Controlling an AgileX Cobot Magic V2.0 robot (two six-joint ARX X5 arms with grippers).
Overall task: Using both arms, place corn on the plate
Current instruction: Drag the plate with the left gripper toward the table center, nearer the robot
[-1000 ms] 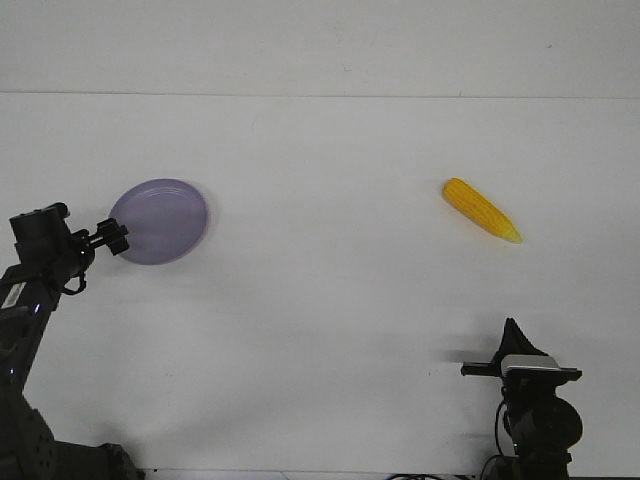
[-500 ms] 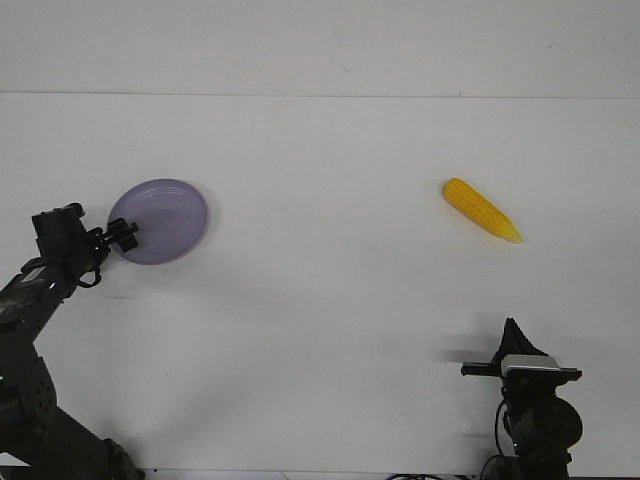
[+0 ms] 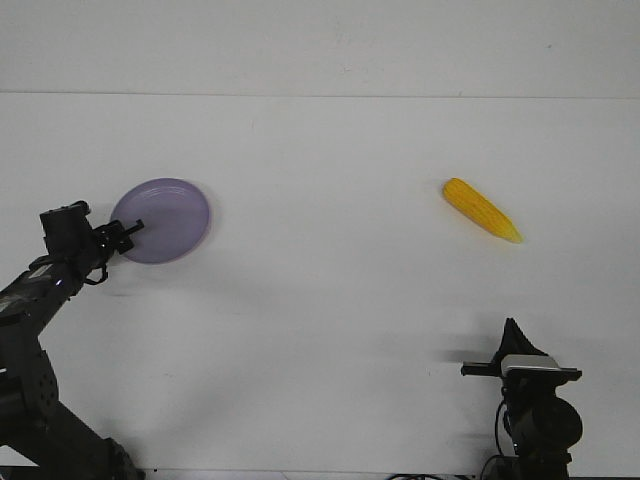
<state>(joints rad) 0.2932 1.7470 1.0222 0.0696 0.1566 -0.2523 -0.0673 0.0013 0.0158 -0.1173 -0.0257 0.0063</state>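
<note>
The lavender plate (image 3: 165, 220) lies on the white table at the left. My left gripper (image 3: 128, 232) is at the plate's left rim, and its fingers are still closing on that rim. The yellow corn (image 3: 482, 210) lies on the table at the right with its pale tip pointing to the front right, and nothing touches it. My right gripper (image 3: 512, 335) is low at the front right, well short of the corn. It is seen from behind, so its jaw gap is hidden.
The white table (image 3: 330, 280) lies bare between the plate and the corn. A seam (image 3: 320, 96) crosses the far side of the table. The right arm's silver-grey block (image 3: 525, 365) sits near the front edge.
My left arm has lowered and swung in, and its fingers have narrowed onto the plate's left rim. The plate has stayed in the same place. The right arm and the corn have not moved.
</note>
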